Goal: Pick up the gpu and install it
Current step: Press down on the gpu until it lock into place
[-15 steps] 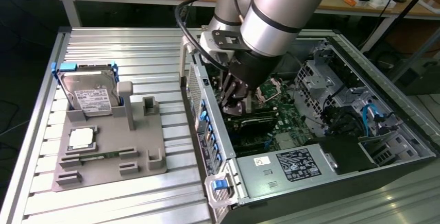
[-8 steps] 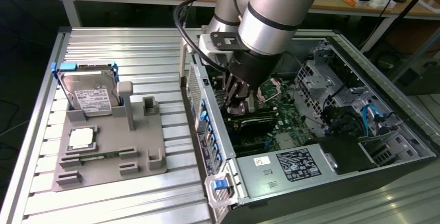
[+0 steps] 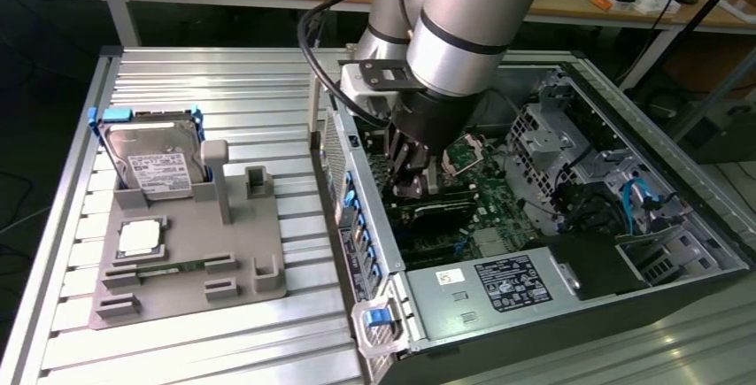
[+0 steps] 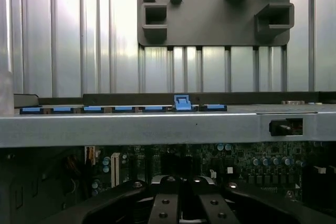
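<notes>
Much of the graphics card (image 3: pixel 440 201) is hidden from us. In the exterior view we make out only a dark strip on the green board (image 3: pixel 490 204) inside the open computer case (image 3: pixel 555 301), right under the gripper (image 3: pixel 412 188). The arm (image 3: pixel 473 22) covers its near end, and we cannot make out the metal bracket. Its long axis runs from the exterior view's left to right, away from the case wall with the blue tabs (image 3: pixel 358 226) and into the case.

The gripper's fingers (image 4: pixel 163 205) are drawn close together, with their tips at the card's top edge. We cannot tell whether they pinch it or only rest on it. In the wrist view the fingertips show at the bottom middle.

Beside the case on the ribbed metal table (image 3: pixel 236 75) we count:
- one gray holder (image 3: pixel 236 261);
- one hard drive (image 3: pixel 154 159), leaning upright in the holder;
- one square chip (image 3: pixel 140 237);
- one green memory stick (image 3: pixel 177 268).
</notes>
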Motion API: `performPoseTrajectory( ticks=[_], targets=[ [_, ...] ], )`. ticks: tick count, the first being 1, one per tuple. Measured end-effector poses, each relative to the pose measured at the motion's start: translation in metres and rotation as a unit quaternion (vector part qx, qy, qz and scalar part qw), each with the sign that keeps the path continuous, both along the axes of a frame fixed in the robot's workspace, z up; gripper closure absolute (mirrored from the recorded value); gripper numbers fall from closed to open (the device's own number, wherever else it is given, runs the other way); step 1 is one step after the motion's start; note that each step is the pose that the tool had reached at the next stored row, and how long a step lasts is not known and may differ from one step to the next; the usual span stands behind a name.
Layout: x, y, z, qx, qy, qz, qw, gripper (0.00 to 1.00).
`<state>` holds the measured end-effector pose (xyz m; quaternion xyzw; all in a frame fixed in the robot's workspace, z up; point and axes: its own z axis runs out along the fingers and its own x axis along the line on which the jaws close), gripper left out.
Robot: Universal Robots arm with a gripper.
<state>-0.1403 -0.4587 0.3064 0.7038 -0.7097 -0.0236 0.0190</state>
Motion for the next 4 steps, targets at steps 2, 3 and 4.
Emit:
performPoseTrajectory(
  ticks=[2, 3, 4],
  targets=[
    [0.0, 0.0, 0.0, 0.0, 0.0, 0.0, 1.0, 0.89],
    [0.0, 0.0, 0.0, 0.0, 0.0, 0.0, 1.0, 0.89],
    [0.0, 0.0, 0.0, 0.0, 0.0, 0.0, 1.0, 0.89]
  ],
)
